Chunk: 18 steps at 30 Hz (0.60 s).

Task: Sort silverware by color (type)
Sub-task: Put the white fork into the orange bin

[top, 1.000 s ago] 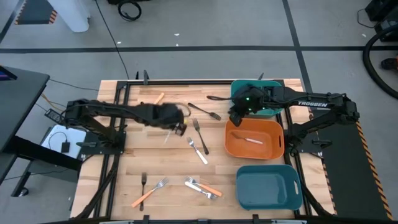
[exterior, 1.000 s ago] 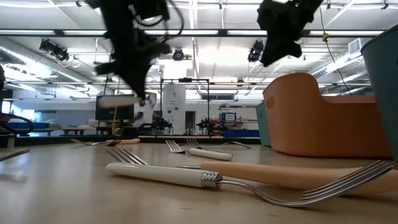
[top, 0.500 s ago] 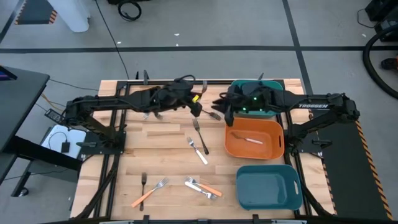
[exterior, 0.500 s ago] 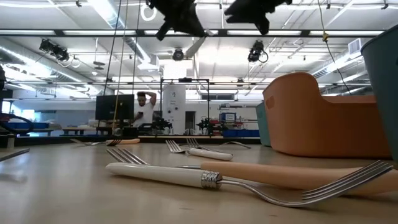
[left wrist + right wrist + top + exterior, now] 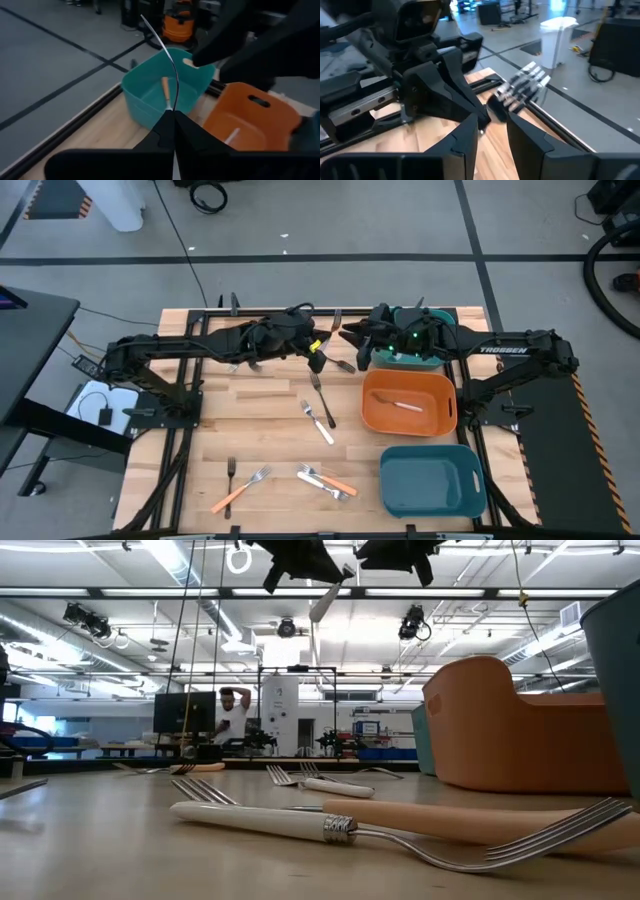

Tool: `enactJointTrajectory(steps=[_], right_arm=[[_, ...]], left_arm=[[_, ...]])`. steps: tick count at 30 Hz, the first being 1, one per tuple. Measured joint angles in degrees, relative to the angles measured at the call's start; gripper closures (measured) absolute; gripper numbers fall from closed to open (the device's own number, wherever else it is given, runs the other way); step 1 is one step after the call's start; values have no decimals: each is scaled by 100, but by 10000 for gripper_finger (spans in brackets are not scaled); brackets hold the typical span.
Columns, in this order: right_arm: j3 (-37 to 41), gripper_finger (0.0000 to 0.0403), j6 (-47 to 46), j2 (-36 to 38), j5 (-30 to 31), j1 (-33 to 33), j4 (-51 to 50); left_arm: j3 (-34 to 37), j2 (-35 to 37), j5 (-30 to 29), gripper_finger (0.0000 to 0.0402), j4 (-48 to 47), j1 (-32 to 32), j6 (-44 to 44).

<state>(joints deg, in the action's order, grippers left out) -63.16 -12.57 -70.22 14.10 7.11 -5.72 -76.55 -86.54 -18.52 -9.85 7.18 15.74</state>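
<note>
Holding a fork [image 5: 333,321] at upper centre, left end effector [image 5: 316,350] stays clamped; right end effector [image 5: 352,337], open, could fumble the handover, dropping it.

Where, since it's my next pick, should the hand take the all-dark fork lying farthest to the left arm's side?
Probably at the neck, from straight above, closing across its width: the dark fork lies flat, its middle crossed by the orange-handled fork.
</note>
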Motion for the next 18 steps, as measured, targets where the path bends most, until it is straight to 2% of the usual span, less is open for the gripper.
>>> enactJointTrajectory(steps=[3,9,18], right_arm=[[0,290,52,0,-268,36,74],[0,290,-216,56,-316,86,54],[0,290,-227,526,-338,46,-141]], left_arm=[[0,0,324,398,142,0,-2],[4,0,369,399,275,26,-39],[4,0,387,400,405,103,-136]])
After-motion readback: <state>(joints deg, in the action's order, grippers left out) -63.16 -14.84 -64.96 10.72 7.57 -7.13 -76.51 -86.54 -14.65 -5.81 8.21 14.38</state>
